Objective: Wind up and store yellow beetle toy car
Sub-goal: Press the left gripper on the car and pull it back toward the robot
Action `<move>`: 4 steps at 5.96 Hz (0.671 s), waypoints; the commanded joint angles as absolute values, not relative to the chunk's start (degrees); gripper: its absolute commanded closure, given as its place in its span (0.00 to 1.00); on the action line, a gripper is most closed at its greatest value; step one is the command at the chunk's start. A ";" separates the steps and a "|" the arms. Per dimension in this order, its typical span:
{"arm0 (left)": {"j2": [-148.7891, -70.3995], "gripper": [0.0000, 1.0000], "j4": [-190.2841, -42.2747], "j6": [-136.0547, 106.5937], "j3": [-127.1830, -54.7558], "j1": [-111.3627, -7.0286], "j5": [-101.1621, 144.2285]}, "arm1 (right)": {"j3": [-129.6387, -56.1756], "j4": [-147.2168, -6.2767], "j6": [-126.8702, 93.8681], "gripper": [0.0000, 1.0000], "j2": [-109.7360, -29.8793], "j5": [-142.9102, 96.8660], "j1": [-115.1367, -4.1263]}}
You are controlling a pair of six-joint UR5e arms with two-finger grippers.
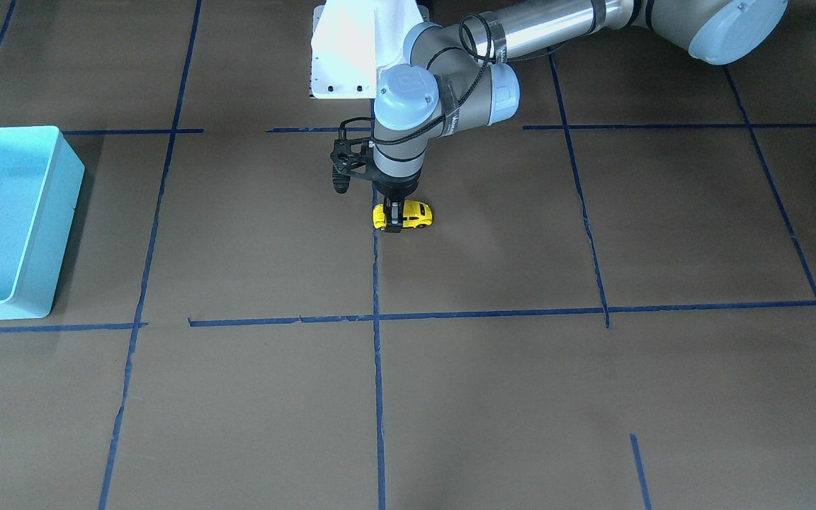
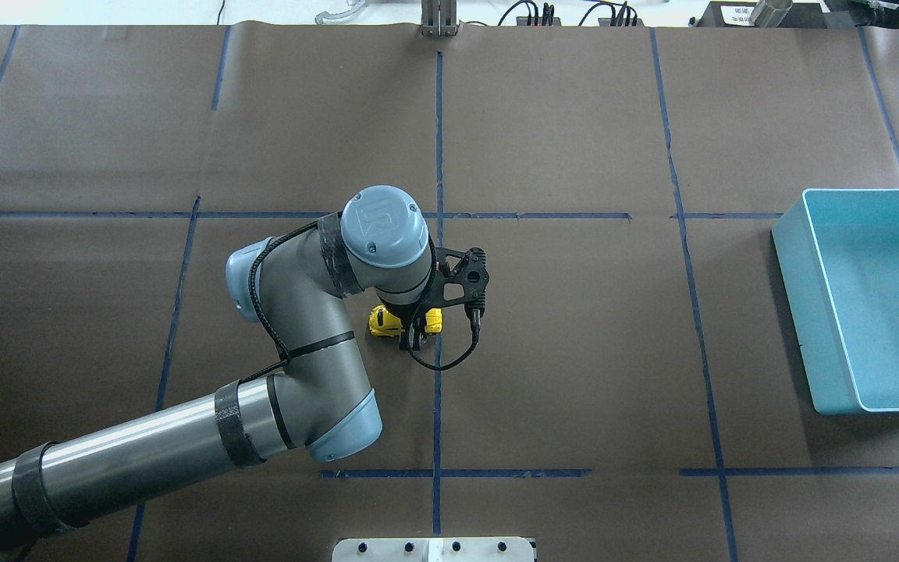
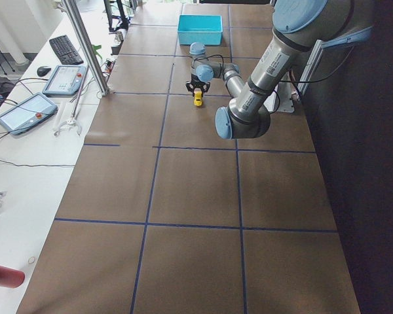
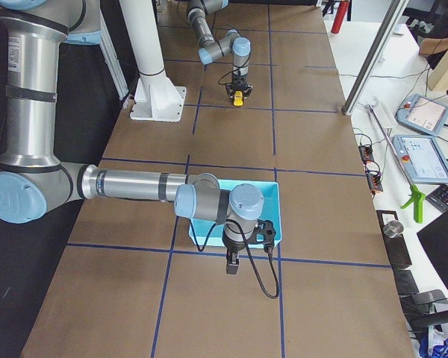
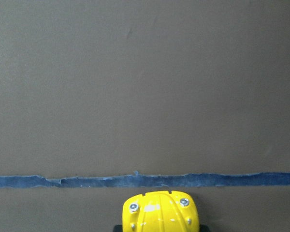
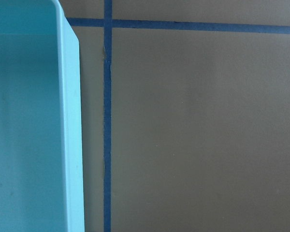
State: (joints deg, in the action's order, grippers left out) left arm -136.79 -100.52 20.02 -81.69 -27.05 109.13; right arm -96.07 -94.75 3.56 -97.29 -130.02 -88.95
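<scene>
The yellow beetle toy car [image 1: 419, 212] stands on the brown table near the middle, by a blue tape line. My left gripper [image 1: 394, 217] points straight down and is shut on the car's sides, with the wheels on or just above the surface. The car also shows in the overhead view [image 2: 381, 321] and at the bottom edge of the left wrist view [image 5: 160, 212]. The light blue bin [image 2: 797, 312] is far off on my right side. My right gripper [image 4: 232, 267] hangs just beside the bin's corner [image 4: 275, 224]; I cannot tell whether it is open or shut.
The bin's wall [image 6: 70, 145] fills the left of the right wrist view. The white robot base plate [image 1: 341, 49] sits just behind the car. Blue tape lines cross the table. Tablets and a keyboard lie on side benches off the table.
</scene>
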 commanded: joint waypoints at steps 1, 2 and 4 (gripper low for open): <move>-135.80 1.00 -106.59 20.13 -81.30 -27.07 109.07 | -96.06 -94.75 3.52 0.00 -97.29 -129.99 -88.95; -135.62 1.00 -108.87 20.13 -80.86 -27.07 109.16 | -96.06 -94.75 3.60 0.00 -97.29 -129.99 -88.95; -132.90 1.00 -115.47 20.13 -80.59 -27.51 109.25 | -96.15 -94.75 3.52 0.00 -97.21 -130.08 -88.95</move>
State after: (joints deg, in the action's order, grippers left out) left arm -133.82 -112.95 20.09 -80.62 -27.24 109.18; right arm -96.08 -94.75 3.53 -97.23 -130.06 -88.95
